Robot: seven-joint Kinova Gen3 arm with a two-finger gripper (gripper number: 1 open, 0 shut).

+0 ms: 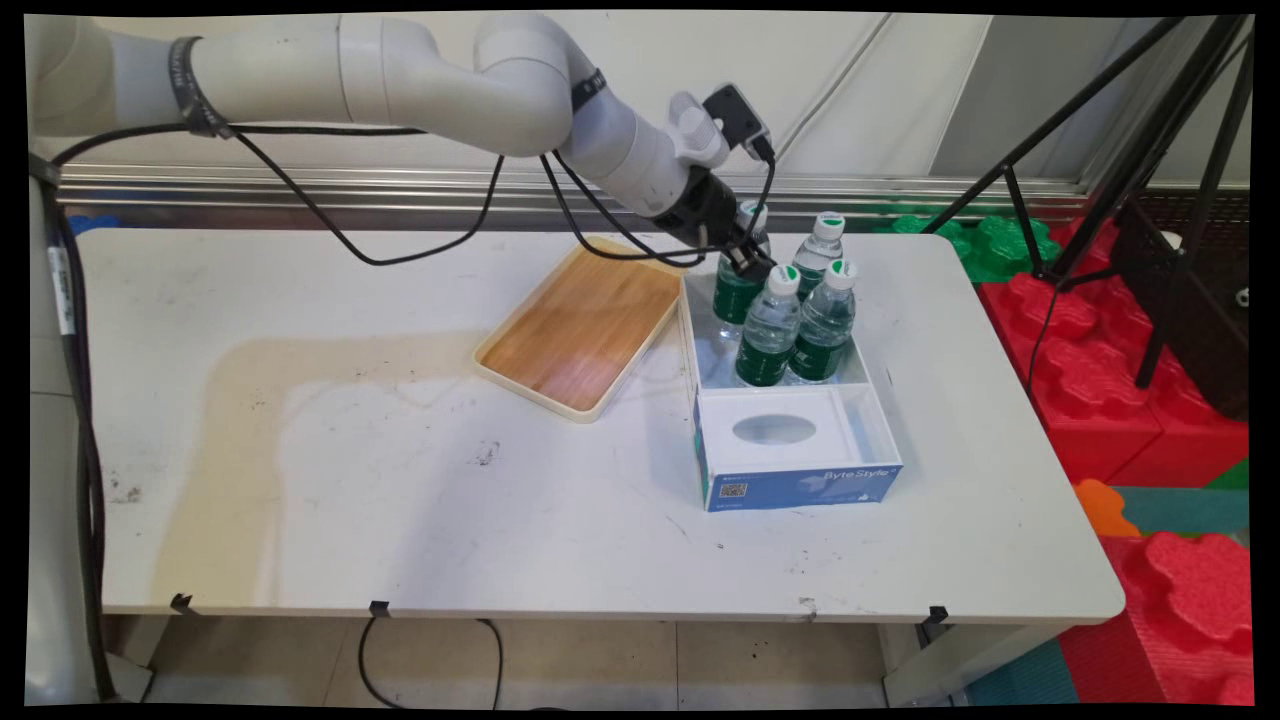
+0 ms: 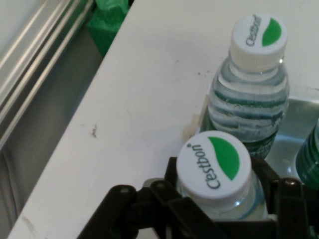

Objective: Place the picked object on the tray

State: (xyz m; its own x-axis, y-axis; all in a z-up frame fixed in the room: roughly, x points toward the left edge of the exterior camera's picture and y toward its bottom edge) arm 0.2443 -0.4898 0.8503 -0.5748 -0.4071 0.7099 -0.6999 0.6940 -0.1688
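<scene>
I see my gripper clamped round the neck of the rear-left water bottle in the white box on the desk, beside three others; full, smooth and likely heavy, it seems best held under the cap.

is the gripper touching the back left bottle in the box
Touching. The hand view shows the gripper with a finger on either side of the bottle just under its cap, no gap showing; the main view agrees.
</scene>
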